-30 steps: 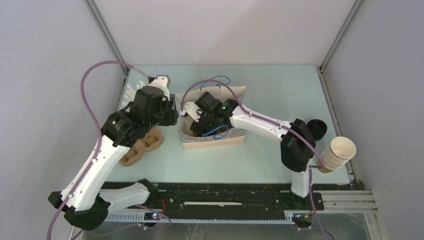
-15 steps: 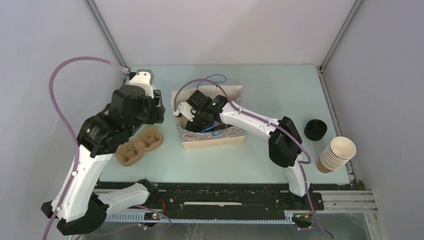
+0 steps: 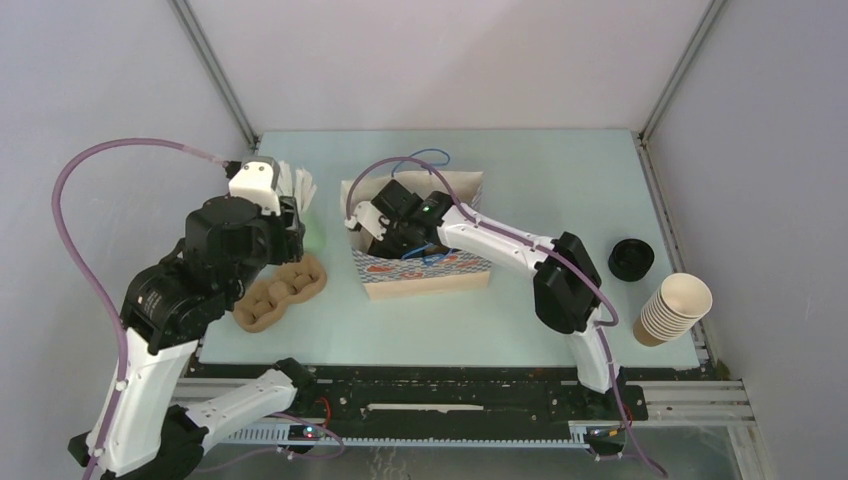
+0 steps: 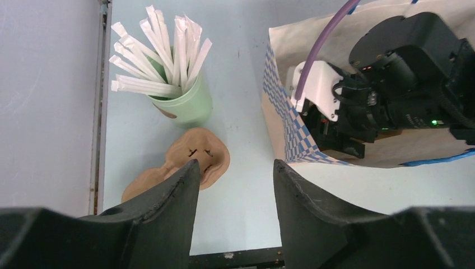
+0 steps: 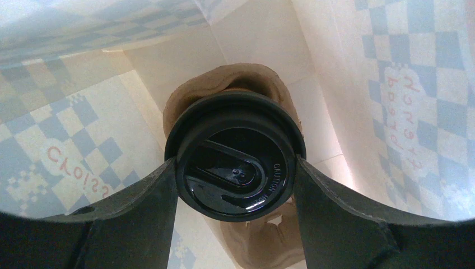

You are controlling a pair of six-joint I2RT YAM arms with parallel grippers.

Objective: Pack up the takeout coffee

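Bag [image 5: 392,84] walls enclose takeout coffee [image 5: 235,162] clamped in right hand [image 5: 234,171].

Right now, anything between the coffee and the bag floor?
Yes: a brown pulp carrier lies in the checkered bag directly under the takeout coffee, which the right jaws grip by its lid. It looks like the cup's seat rather than a blocker; the bag walls stand clear of it.

The top camera overlooks the whole table [image 3: 560,170]; both wrist cameras face the checkered bag [image 3: 425,277], the right from inside.
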